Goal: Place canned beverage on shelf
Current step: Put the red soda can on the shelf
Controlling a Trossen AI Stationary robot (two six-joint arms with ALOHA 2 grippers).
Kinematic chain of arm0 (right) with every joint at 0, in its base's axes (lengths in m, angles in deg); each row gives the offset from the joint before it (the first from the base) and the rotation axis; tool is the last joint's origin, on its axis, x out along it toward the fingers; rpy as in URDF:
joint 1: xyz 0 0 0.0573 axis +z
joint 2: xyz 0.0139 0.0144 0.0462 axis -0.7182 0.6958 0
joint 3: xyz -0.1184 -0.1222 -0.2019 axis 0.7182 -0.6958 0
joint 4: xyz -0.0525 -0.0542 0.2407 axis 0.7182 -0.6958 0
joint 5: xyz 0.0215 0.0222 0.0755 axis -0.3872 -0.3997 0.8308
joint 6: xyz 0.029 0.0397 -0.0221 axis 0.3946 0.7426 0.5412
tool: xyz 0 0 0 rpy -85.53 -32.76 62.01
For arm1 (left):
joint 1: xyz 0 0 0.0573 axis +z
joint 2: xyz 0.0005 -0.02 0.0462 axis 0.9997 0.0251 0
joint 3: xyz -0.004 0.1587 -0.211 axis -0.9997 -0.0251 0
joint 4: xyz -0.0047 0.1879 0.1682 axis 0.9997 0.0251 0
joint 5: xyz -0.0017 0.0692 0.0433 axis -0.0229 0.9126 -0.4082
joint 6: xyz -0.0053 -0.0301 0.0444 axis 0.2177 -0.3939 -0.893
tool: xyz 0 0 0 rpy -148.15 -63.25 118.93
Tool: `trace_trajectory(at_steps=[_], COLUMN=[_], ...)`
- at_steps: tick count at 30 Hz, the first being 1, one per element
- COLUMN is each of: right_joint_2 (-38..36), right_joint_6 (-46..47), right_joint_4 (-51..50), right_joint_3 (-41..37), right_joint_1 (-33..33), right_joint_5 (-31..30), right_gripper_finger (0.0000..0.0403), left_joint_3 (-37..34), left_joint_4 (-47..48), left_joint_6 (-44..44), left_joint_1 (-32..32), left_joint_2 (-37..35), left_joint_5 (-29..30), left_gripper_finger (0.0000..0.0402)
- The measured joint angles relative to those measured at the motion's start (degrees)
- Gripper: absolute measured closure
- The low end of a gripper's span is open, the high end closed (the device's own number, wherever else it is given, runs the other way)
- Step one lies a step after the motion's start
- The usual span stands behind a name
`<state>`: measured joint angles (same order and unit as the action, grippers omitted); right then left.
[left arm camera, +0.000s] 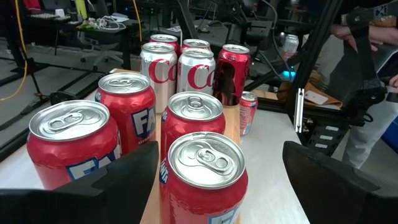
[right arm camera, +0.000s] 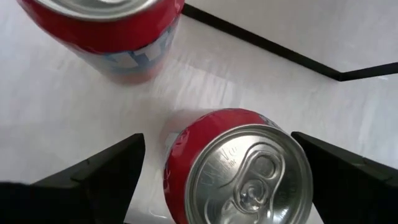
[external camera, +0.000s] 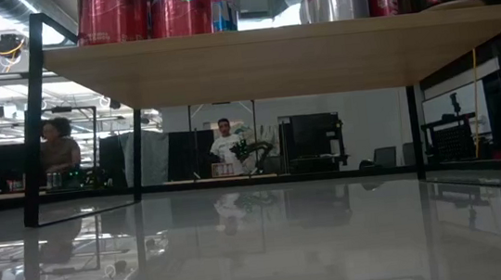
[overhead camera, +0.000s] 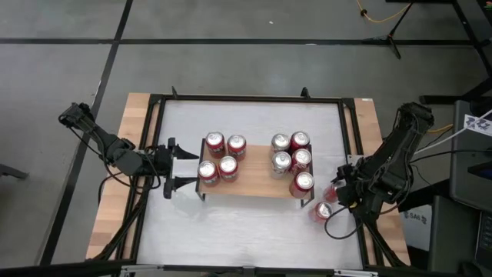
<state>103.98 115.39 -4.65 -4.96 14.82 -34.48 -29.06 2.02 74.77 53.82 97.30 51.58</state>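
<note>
White-topped table with black frame, low wooden shelf standing near its middle, nine upright cans on the plank, four at its left end, five at its right, two more cans on the table beside the shelf's right end.

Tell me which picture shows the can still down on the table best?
The right wrist view: the can fills it, top up, between the right gripper's open fingers. The high view shows it small beside the shelf. The left wrist view shows it far off. The low view misses it.
</note>
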Motion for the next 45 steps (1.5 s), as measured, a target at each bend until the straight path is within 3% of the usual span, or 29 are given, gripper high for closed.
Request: trace_trajectory(at_steps=[6,16,23,35,45], right_joint_2=[2.78,4.22,4.29,4.35,4.35], right_joint_6=[-0.84,-1.13,9.61,25.15,26.33], right_joint_4=[-0.04,0.08,-0.08,-1.84,-8.32], right_joint_3=[0.0,0.17,0.07,1.08,10.08], right_joint_1=[0.0,0.0,0.0,-0.02,-0.02], right_joint_5=[0.3,0.48,0.02,0.07,3.59], right_gripper_finger=[0.0024,0.0105,0.0086,0.0095,0.0092], left_joint_3=[0.0,0.0,0.0,0.0,0.0], left_joint_4=[0.0,0.0,0.0,0.0,0.0], left_joint_6=[0.0,0.02,0.02,0.02,-0.07], left_joint_1=[0.0,0.0,0.0,-0.02,-0.01], left_joint_2=[0.0,0.0,0.0,0.0,0.0], left_joint_5=[0.0,0.0,-0.02,-0.02,-0.02], left_gripper_finger=[0.0066,0.0066,0.0066,0.0066,0.0066])
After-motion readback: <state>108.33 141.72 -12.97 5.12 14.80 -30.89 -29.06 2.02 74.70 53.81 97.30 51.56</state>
